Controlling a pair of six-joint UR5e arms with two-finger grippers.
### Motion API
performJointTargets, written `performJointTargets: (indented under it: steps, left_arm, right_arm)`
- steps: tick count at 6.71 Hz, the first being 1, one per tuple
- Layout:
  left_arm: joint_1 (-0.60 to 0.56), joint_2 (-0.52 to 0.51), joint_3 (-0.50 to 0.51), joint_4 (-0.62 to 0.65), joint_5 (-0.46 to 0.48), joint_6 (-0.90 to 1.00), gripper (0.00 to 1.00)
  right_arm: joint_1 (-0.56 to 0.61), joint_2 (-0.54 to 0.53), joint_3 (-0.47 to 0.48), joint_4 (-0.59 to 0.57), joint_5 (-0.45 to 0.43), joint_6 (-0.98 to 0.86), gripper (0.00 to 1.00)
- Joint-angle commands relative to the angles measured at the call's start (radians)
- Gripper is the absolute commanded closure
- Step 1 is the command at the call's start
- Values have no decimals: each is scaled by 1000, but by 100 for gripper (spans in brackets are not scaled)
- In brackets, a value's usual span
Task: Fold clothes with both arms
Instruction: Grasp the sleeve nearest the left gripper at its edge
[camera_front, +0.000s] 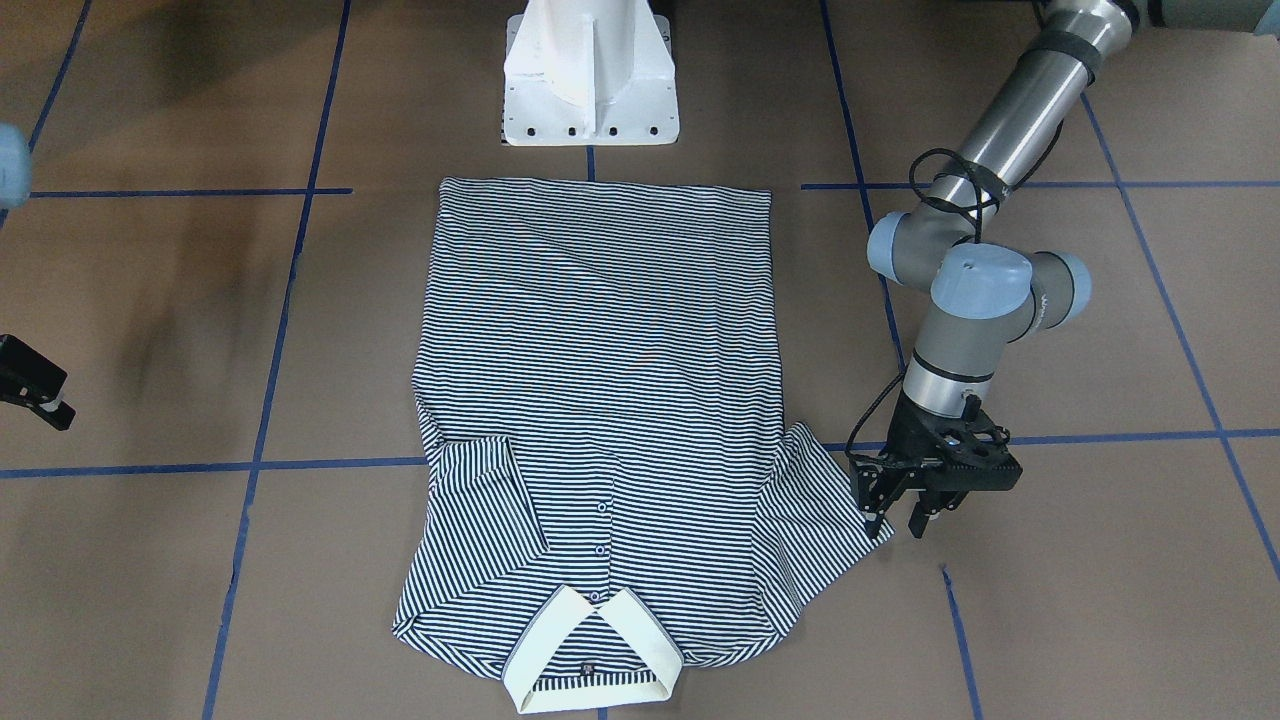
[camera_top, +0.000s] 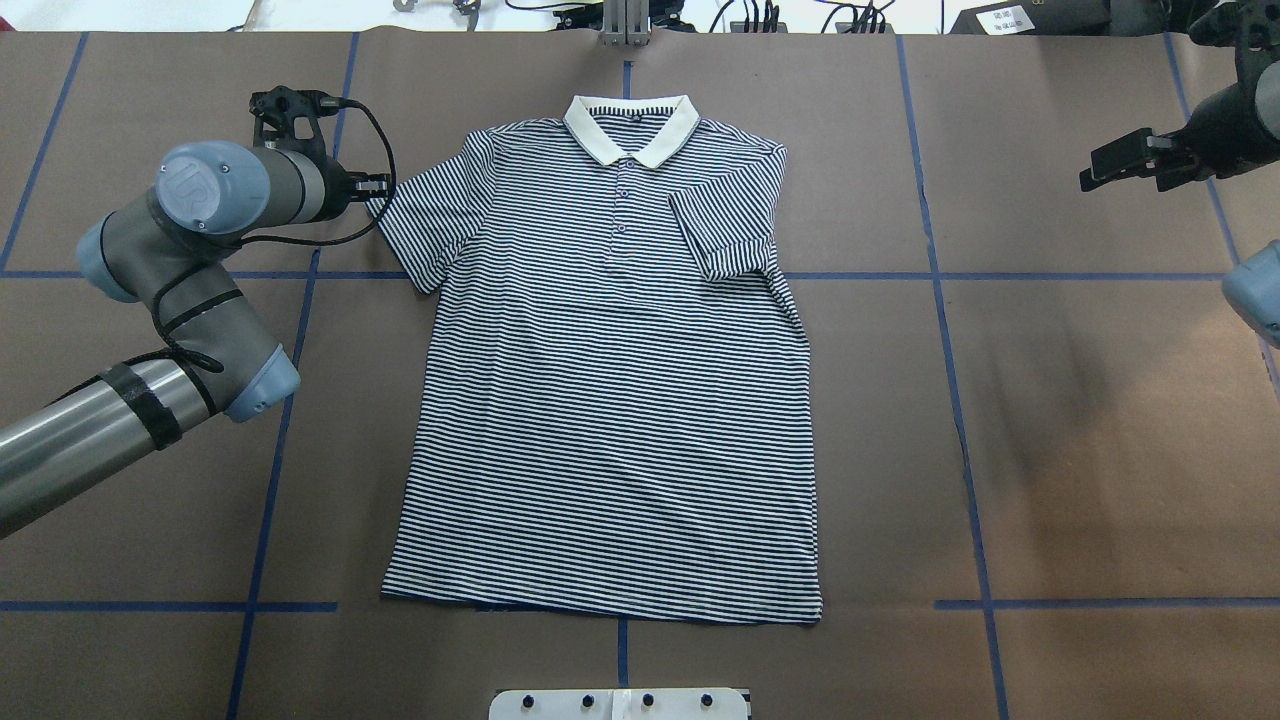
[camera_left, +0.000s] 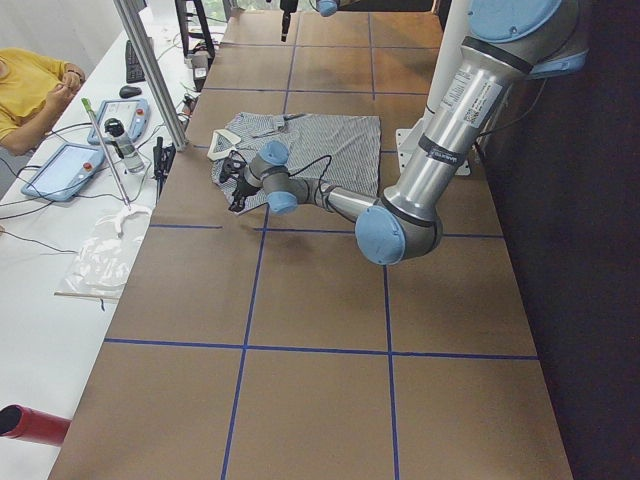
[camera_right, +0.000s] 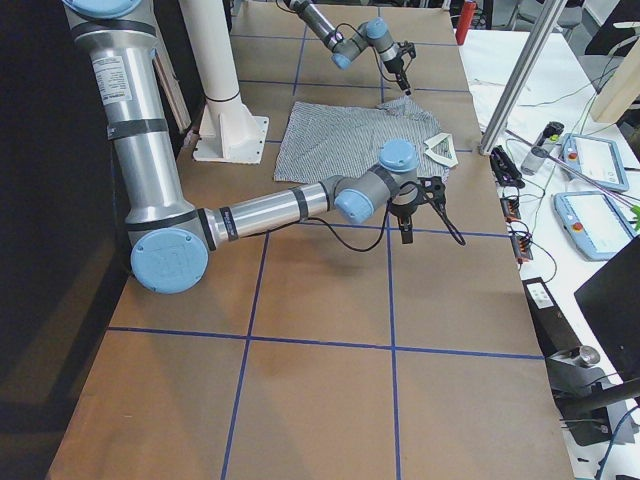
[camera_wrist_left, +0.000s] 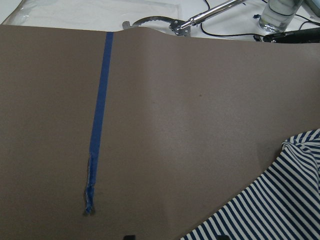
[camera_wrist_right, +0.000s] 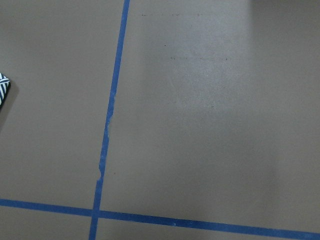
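Near the shirt (camera_front: 600, 350), white pedestal (camera_front: 590, 90)

left arm (camera_front: 1010, 130) reaching low, fingers (camera_front: 872, 505) apart, right arm (camera_right: 270, 212) held aside

Soft cloth polo shirt (camera_top: 600, 420) (matt); dull papery table cover (camera_top: 1100, 450)

The light blue round joint cap (camera_top: 200, 185) of the left silver-grey arm (camera_top: 90, 430) carries an embossed "UR" mark. The printed lettering (camera_left: 456, 90) on its tube is illegible.
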Motion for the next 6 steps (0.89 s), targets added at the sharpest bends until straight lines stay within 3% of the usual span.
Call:
performJointTargets:
  steps: [1, 5, 6]
  left_arm:
    - [5, -11, 22, 0, 4, 1, 45]
    - [19, -11, 25, 0, 2, 15, 47]
    - [21, -11, 25, 0, 4, 14, 60]
  right_arm:
    - [0, 1, 0, 0, -1, 0, 0]
    - [0, 1, -6, 0, -4, 0, 0]
    - [0, 1, -8, -1, -5, 0, 0]
